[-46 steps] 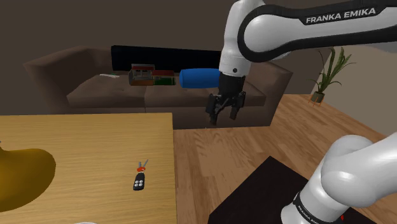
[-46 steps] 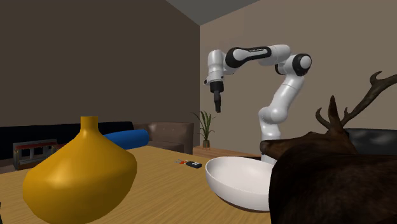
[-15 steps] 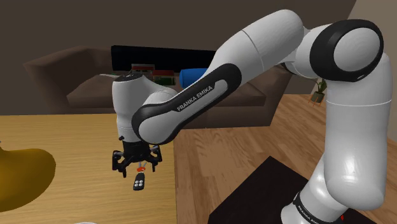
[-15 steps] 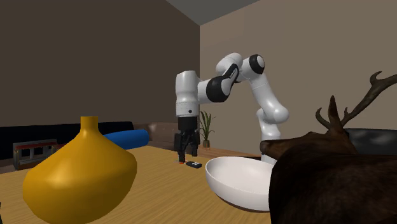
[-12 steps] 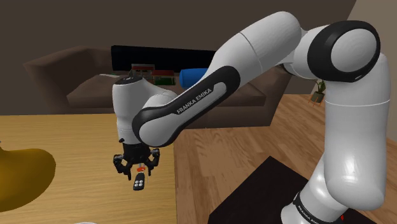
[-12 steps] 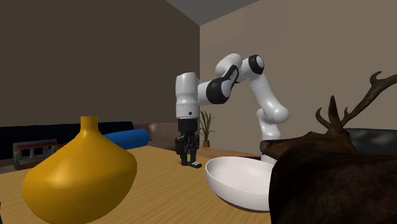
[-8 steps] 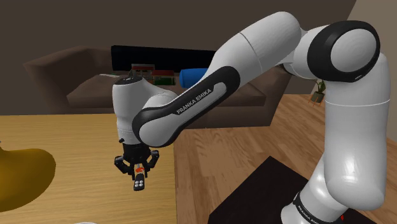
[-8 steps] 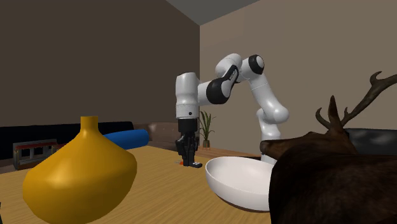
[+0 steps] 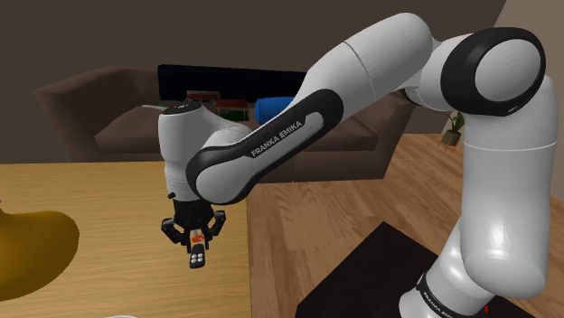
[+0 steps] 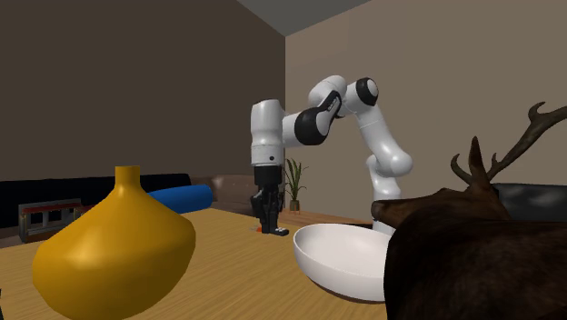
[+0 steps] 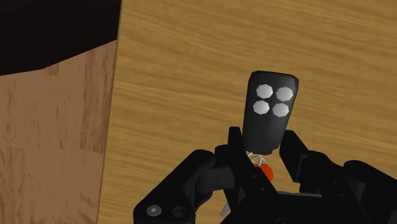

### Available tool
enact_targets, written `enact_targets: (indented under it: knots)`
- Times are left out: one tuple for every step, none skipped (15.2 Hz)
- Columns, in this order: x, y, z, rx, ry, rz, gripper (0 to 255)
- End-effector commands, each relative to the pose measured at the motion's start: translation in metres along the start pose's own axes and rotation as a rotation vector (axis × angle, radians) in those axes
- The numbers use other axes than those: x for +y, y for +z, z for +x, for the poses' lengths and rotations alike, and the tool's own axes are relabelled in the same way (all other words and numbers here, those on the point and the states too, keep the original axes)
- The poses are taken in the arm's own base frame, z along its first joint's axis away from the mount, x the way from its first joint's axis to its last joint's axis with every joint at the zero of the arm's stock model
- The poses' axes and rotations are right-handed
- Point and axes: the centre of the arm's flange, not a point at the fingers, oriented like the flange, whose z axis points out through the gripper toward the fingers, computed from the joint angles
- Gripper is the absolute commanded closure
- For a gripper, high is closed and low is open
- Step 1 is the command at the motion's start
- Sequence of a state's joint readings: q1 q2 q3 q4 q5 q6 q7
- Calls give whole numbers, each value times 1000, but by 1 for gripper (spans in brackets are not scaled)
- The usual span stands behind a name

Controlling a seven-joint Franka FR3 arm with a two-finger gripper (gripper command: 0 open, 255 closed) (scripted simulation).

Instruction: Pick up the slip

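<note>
Two black fingers (image 11: 236,147) of the gripper (image 11: 264,149) are drawn in to the width of a small black key fob (image 11: 270,111) with four white buttons. We see them pinching its narrow end, one finger against each side. The buttoned body of the fob sticks out past the fingertips and is held just above the light wooden table (image 11: 191,70), close to the table's edge. A thin metal ring (image 11: 256,157) and an orange-red bead (image 11: 266,172) sit between the fingers, behind the fob's end.

Going from the shoulder view's left, we meet a rounded yellow vase (image 9: 32,253) on the table (image 9: 108,194). Next comes the gripper (image 9: 192,239), pointing straight down with the fob (image 9: 195,259) under its tips. Behind it stand a brown sofa (image 9: 136,131) and a blue cylindrical cushion (image 9: 274,110). Then come the white arm (image 9: 361,81), the black stand (image 9: 361,275) and a potted plant (image 9: 465,104).

From the second exterior view's left we find the vase (image 10: 114,245), the cushion (image 10: 182,197), and the gripper (image 10: 269,223) just above the tabletop. After that come a wide white bowl (image 10: 341,259) and a dark brown deer figure (image 10: 463,255).
</note>
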State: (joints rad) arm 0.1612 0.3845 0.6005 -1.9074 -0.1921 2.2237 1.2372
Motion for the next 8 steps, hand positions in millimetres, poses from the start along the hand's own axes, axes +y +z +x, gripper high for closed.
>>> enact_targets:
  knots:
    - [0,-10,-1,0,0,0,255]
    - [0,-15,-1,0,0,0,255]
    - [0,-21,-2,0,0,0,255]
    - [0,-26,-2,0,0,0,255]
    - [0,-31,-2,0,0,0,255]
    - [-1,-36,-2,0,0,0,255]
    - [-1,-42,-3,0,0,0,255]
    - [-1,-47,-3,0,0,0,255]
